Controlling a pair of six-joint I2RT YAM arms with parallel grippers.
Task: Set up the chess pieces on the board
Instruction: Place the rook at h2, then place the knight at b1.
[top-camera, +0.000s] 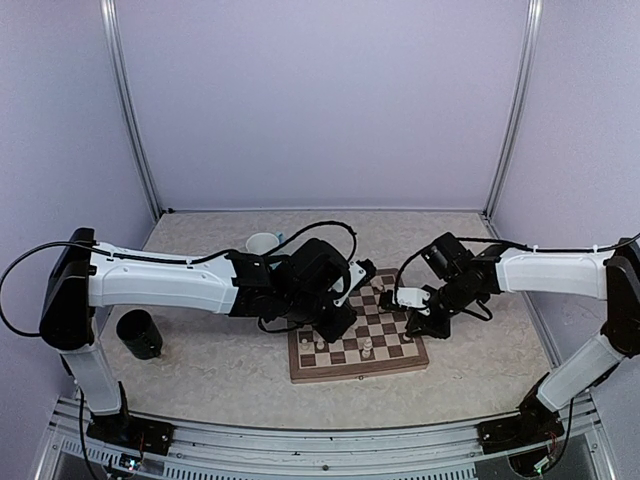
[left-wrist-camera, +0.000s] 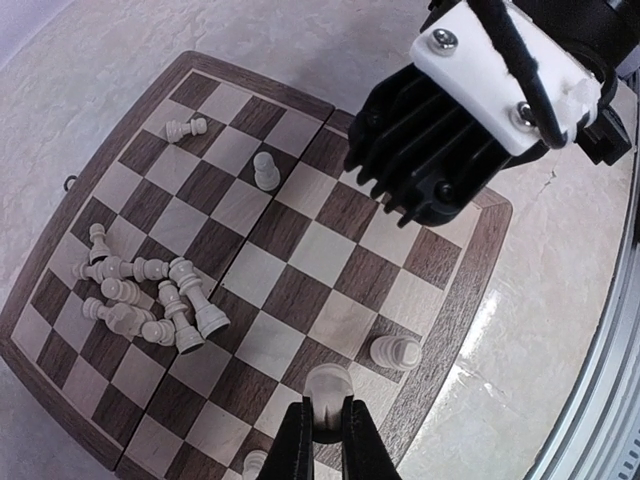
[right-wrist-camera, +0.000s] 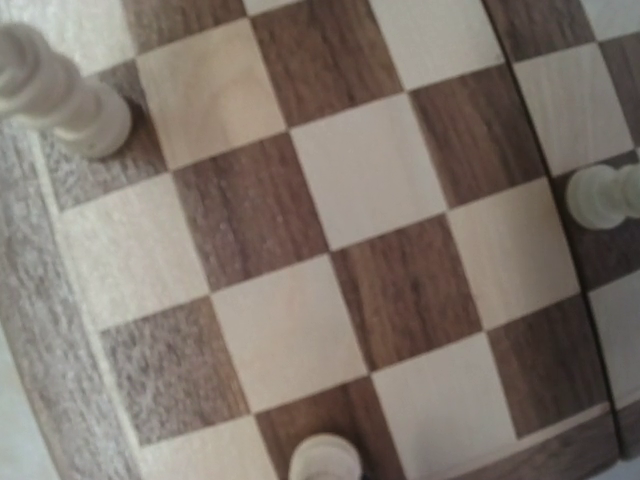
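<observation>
Over board (top-camera: 352, 376), L claw (left-wrist-camera: 326, 418) points down clamped on pale piece (left-wrist-camera: 327, 385); R claw (top-camera: 413, 326), tilted low opposite, slightly open.

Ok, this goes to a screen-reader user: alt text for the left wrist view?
The left gripper pinches a pale chess piece over the board. Fallen pieces lie heaped at left, and the right arm looms top right.

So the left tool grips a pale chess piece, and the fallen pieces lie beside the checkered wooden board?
No, the left wrist view shows the fallen pale pieces lying on the checkered wooden board; the left tool does grip one pale chess piece.
</observation>
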